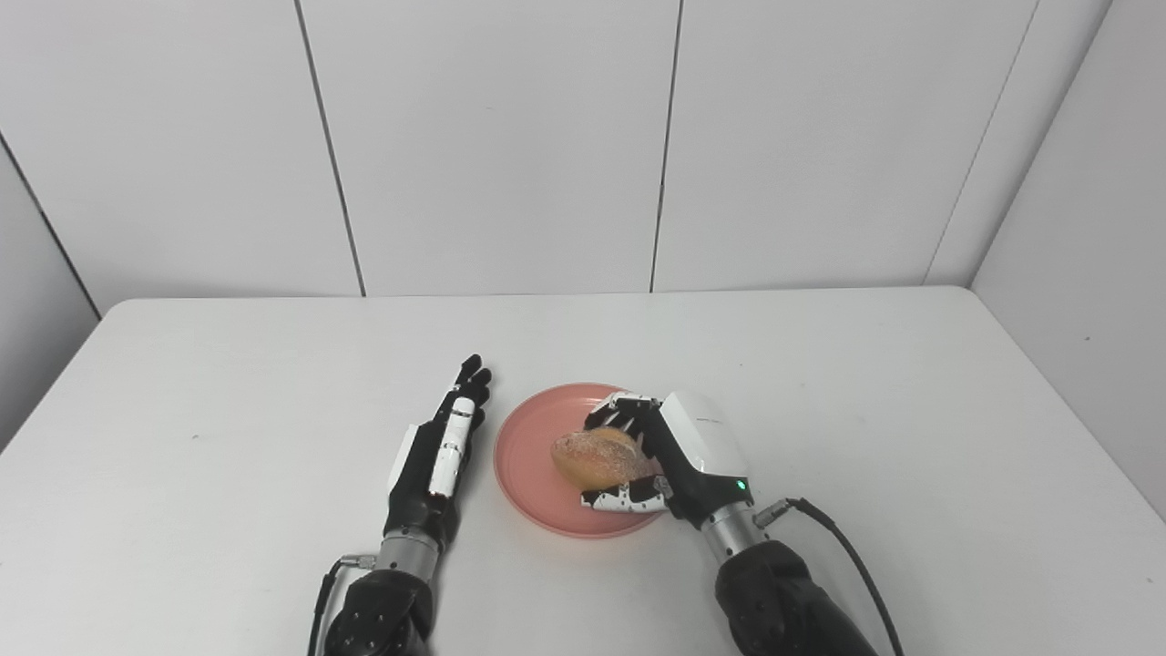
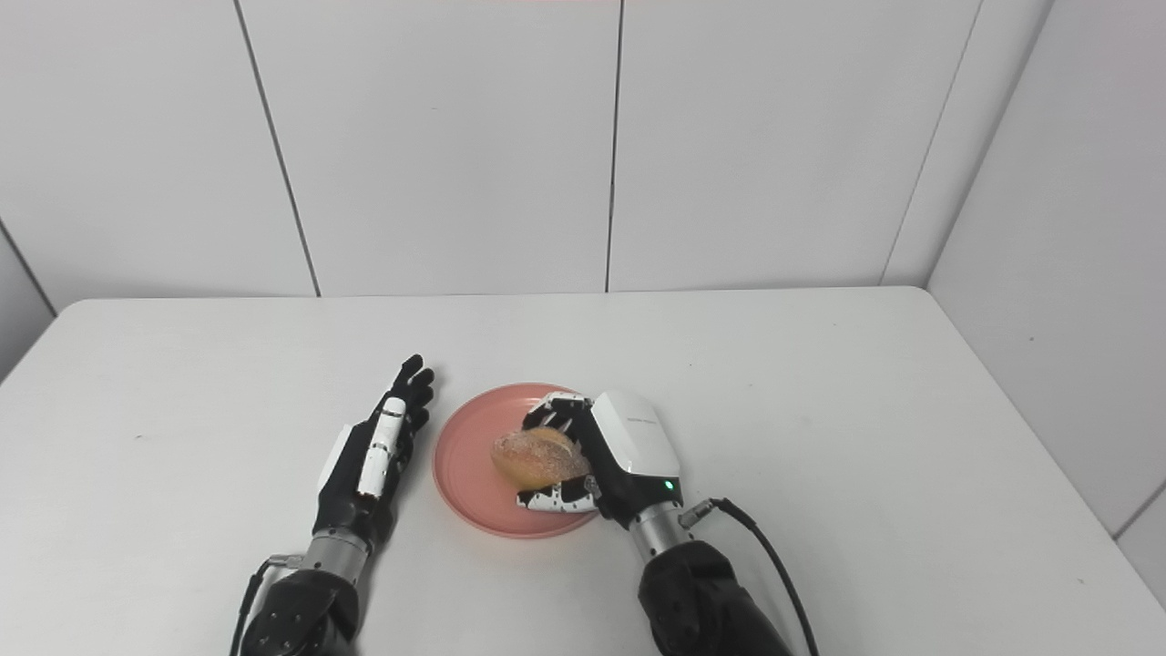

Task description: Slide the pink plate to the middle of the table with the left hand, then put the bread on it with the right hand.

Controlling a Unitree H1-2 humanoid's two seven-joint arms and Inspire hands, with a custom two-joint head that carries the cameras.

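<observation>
The pink plate (image 1: 528,456) lies near the middle of the white table (image 1: 228,383), a little toward me. Over its right half, my right hand (image 1: 679,451) is shut on the golden-brown bread (image 1: 597,457), fingers curled behind it and thumb under its near side. The bread is at or just above the plate's surface; I cannot tell if it touches. My left hand (image 1: 442,446) is held upright on its edge just left of the plate, fingers straight and together, open, a small gap from the rim. The same plate (image 2: 469,460) and bread (image 2: 537,457) show in the right eye view.
A black cable (image 1: 843,547) loops from the right wrist across the table at the lower right. White wall panels (image 1: 492,146) stand behind the table's far edge, and a side wall (image 1: 1084,255) runs close along its right edge.
</observation>
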